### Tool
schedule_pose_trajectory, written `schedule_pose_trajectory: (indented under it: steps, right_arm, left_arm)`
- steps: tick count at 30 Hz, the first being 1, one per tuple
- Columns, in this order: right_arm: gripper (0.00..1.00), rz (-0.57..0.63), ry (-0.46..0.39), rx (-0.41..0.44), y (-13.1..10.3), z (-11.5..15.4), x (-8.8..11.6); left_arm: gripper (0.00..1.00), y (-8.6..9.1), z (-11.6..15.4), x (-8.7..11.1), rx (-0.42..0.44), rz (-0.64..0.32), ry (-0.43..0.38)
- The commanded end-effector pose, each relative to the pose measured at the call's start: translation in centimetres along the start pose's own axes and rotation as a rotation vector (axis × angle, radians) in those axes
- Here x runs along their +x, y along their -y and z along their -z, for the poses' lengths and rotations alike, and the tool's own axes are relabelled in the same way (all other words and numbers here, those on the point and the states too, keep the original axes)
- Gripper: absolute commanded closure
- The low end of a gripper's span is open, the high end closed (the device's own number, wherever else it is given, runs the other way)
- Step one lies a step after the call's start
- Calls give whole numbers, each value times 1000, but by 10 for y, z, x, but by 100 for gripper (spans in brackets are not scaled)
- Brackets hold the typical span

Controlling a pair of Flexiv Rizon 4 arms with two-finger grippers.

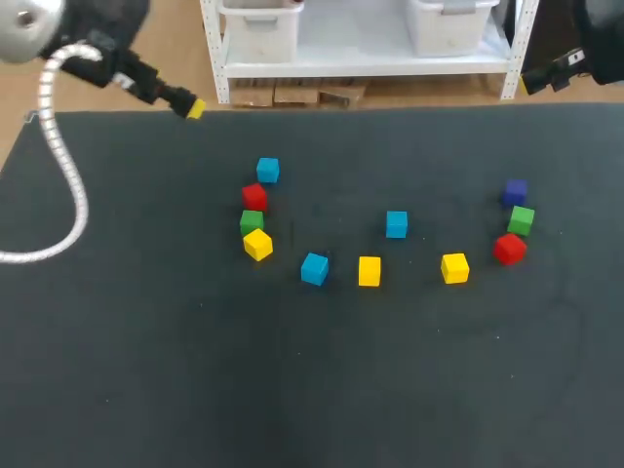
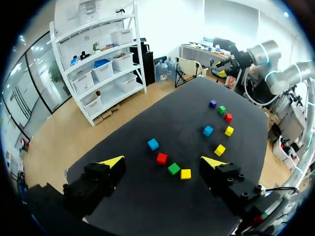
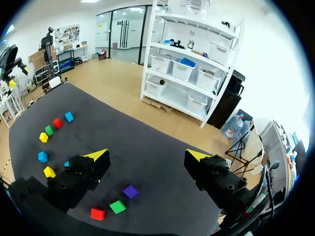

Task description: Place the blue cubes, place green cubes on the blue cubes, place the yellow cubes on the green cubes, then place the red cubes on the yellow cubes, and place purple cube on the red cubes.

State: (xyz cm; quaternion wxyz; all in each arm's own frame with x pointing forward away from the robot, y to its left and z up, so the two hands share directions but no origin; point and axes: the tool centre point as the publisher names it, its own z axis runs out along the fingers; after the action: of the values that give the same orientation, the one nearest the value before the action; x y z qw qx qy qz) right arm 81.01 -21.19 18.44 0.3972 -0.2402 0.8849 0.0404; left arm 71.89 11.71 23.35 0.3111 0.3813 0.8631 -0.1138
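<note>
Matte black tabletop [image 1: 312,390], evenly lit

Eleven cubes spread in a loose arc on our table [image 1: 117,370].
Toward the left edge we find a row running far to near: rear cube [image 1: 268,170], second cube [image 1: 254,196], third cube [image 1: 252,222] and front cube [image 1: 257,244], close in line. Toward the right edge, back cube [image 1: 516,192] sits behind mid cube [image 1: 521,219], itself behind near cube [image 1: 509,249]. Between these groups we see left single cube [image 1: 314,268], centre single cube [image 1: 369,271] and right single cube [image 1: 454,267] in a line, with lone cube [image 1: 396,224] behind, between the last two.
</note>
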Motion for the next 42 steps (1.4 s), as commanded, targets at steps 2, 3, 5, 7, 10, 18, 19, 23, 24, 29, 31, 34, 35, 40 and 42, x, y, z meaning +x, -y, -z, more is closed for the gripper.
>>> schedule_pose_trajectory:
  steps: [2,3,5,7,10,18,19,23,24,29,31,34,35,40,42]
  right_arm:
    - [0,0,10,95,-4,1,3]
    - [0,0,10,95,-4,1,3]
    - [0,0,10,95,-4,1,3]
    - [0,0,10,95,-4,1,3]
    - [0,0,10,95,-4,1,3]
    - [0,0,10,95,-4,1,3]
    - [0,0,10,95,-4,1,3]
    - [0,0,10,95,-4,1,3]
    - [0,0,10,95,-4,1,3]
    - [0,0,10,95,-4,1,3]
    - [0,0,10,95,-4,1,3]
    - [0,0,10,95,-4,1,3]
    - [0,0,10,95,-4,1,3]
    - [0,0,10,95,-4,1,3]
    - [0,0,10,95,-4,1,3]
  left_arm:
    - [0,-27,-106,-26,53,-89,-290]
    - [0,-31,-115,-24,33,-132,-305]
    - [0,-40,-131,-22,64,-143,-327]
    - [0,-45,-144,-22,52,-201,-337]
    - [0,-49,-163,-21,67,-278,-343]
    - [0,-45,-204,-1,99,-467,-408]
    - [0,-44,-208,1,107,-482,-419]
    - [0,-36,-223,11,136,-572,-437]
    - [0,-34,-226,13,154,-583,-443]
    - [0,-35,-240,20,212,-643,-473]
    - [0,-38,-244,22,241,-653,-485]
    - [0,-44,-248,23,276,-680,-499]
    - [0,-46,-250,22,285,-687,-502]
    - [0,-52,-257,16,299,-736,-513]
    - [0,-53,-259,15,317,-758,-518]
